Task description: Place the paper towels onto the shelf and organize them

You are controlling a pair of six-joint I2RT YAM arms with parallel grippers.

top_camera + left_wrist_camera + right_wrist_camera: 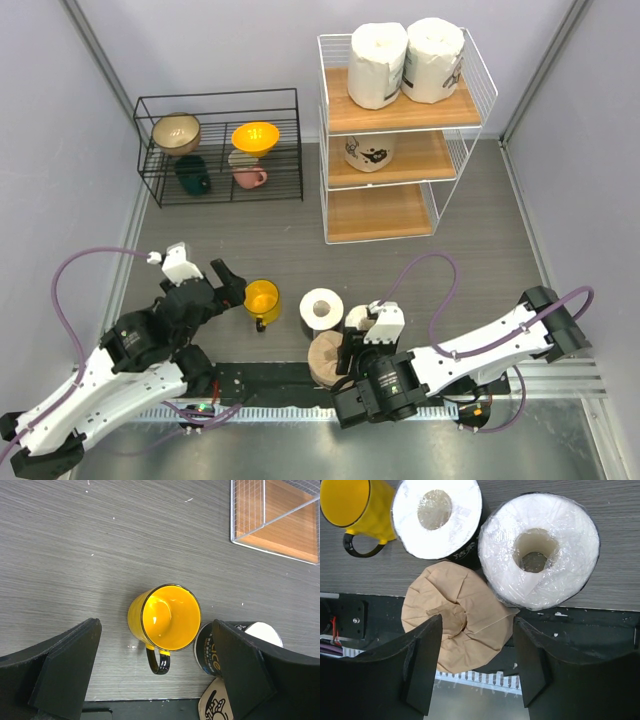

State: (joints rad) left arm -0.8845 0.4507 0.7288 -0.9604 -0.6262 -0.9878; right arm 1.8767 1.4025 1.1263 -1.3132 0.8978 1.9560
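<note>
Right pincer (477, 625) half open over the brown paper roll (455, 605), left pincer (156, 625) wide open by the yellow cup (170, 615), three rolls (378, 65) on the shelf (400, 115)

The dark wrapper of one paper towel roll (206, 652) bears letters reading roughly "ace"; other print is illegible.

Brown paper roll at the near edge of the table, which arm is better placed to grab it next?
Right. The right hand hangs open directly over the brown roll, one finger toward each side. The left hand is open over the yellow cup, farther from that roll.
</note>
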